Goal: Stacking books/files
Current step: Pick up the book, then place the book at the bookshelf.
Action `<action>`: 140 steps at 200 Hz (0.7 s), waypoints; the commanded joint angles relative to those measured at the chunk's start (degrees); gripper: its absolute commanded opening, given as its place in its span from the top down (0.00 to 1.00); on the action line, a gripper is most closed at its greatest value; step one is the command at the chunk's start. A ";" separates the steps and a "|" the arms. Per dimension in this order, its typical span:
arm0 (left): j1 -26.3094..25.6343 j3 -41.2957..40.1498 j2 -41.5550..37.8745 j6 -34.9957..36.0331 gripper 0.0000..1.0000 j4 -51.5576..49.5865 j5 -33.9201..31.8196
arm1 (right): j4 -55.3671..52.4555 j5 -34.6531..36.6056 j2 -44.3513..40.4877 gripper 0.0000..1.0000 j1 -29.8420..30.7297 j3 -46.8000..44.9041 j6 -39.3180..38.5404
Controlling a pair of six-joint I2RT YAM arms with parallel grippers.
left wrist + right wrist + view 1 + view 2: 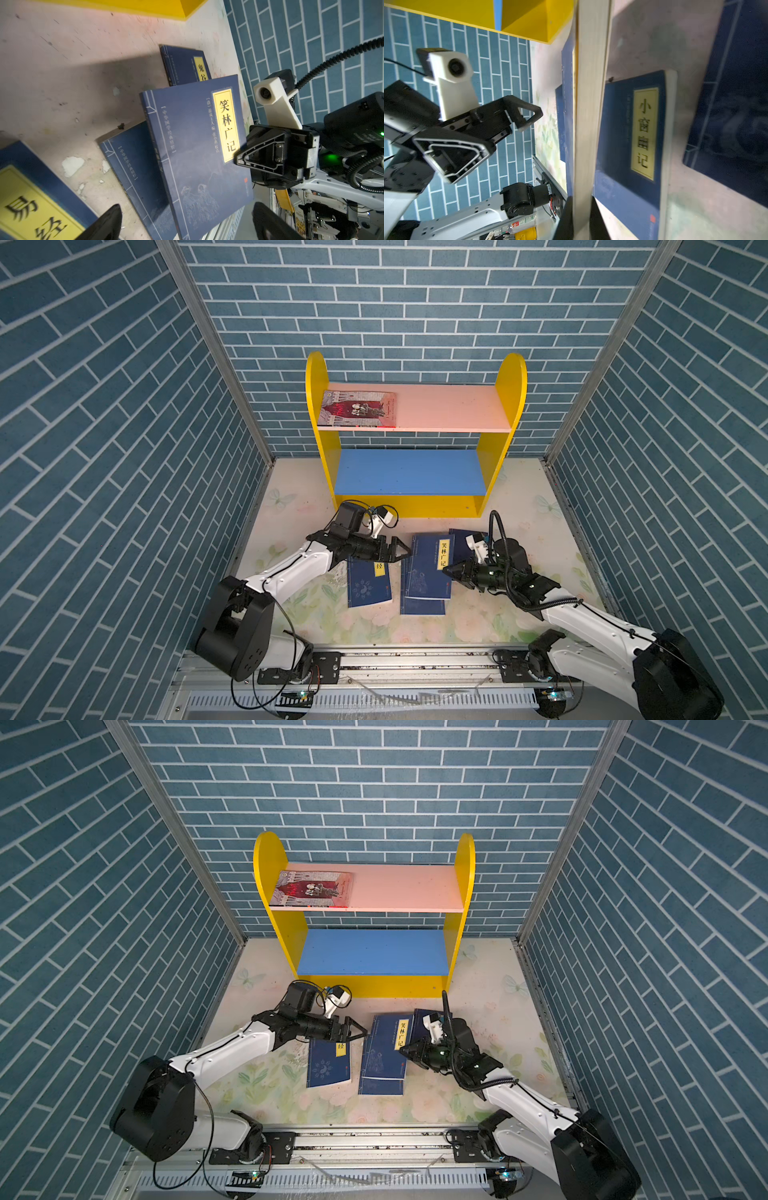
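- In both top views, the right gripper (449, 571) is clamped on the edge of a thin navy paperback with a yellow title strip (428, 568). The book is tilted over a second navy paperback (422, 608) on the floral tabletop (374, 626).
- The left gripper (357, 1032) hangs spread wide above a third navy paperback (330, 1065). A red-pink illustrated paperback (311, 888) lies flat on the pink top board (407, 886) of the yellow shelf (286, 936).
- Left wrist view: a fourth navy paperback (187, 64) lies beyond the held one.
- Right wrist view: black fingers (564, 218) pinch the held book's pale page edge.
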 commanded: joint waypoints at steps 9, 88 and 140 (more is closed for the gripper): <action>0.71 -1.02 -1.99 -0.42 0.00 0.97 4.83 | 0.43 -6.37 -1.70 1.00 0.15 5.37 -2.40; 1.30 -4.27 -3.14 -13.47 0.11 14.19 14.22 | -1.75 -12.36 4.34 0.99 0.13 14.19 -6.20; 2.01 -4.49 -4.84 -17.48 0.73 18.01 16.88 | 1.76 -15.32 11.19 0.99 0.06 17.95 -6.49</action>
